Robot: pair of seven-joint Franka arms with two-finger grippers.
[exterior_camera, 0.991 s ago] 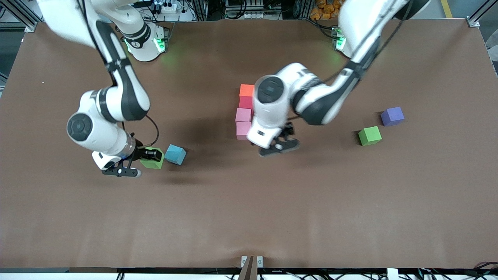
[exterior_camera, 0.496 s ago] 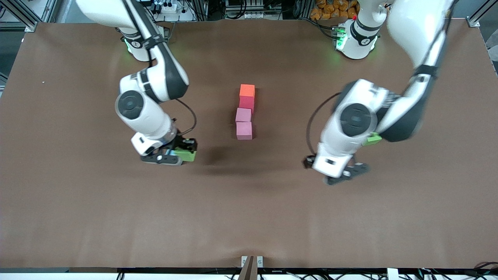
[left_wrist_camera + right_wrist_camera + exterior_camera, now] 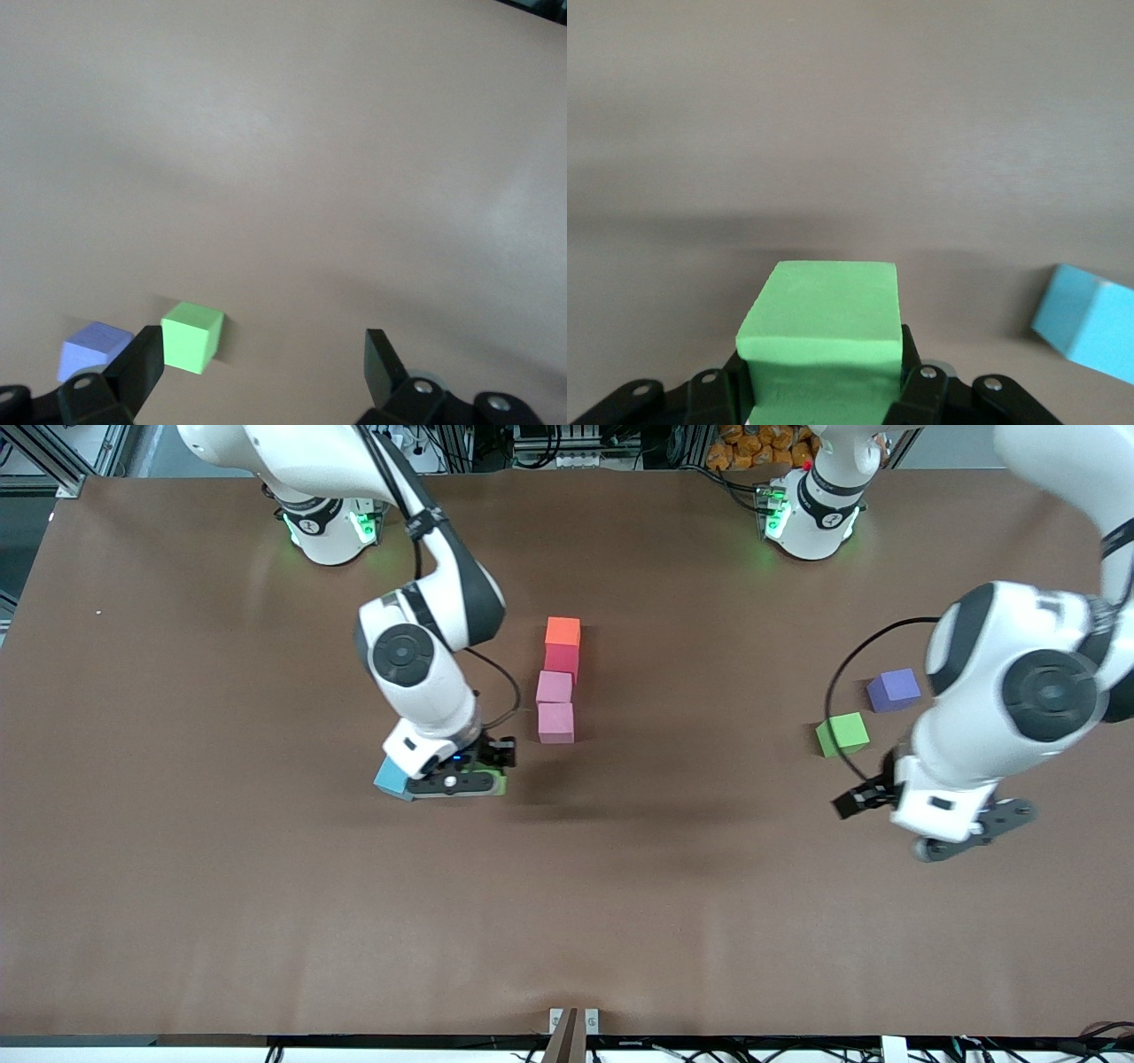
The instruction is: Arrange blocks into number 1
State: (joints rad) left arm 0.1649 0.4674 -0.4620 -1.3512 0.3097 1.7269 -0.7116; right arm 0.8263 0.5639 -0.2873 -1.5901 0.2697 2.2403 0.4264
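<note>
Four blocks form a line at mid-table: orange (image 3: 563, 631), red (image 3: 561, 658), pink (image 3: 554, 687) and another pink (image 3: 555, 723) nearest the front camera. My right gripper (image 3: 487, 771) is shut on a green block (image 3: 499, 784) (image 3: 822, 345), over the table between the blue block (image 3: 388, 778) (image 3: 1090, 323) and that line. My left gripper (image 3: 974, 831) (image 3: 261, 363) hangs open and empty at the left arm's end of the table. Beside it on the table sit a second green block (image 3: 842, 734) (image 3: 191, 336) and a purple block (image 3: 893, 690) (image 3: 93, 348).
The brown table (image 3: 620, 912) carries only the blocks. The right arm's forearm (image 3: 416, 664) hangs over the table beside the line of blocks. Both arm bases stand along the table's edge farthest from the front camera.
My right gripper has carried the green block from beside the blue block toward the line. The left arm has swung away from the line to its own end of the table, gripper still open.
</note>
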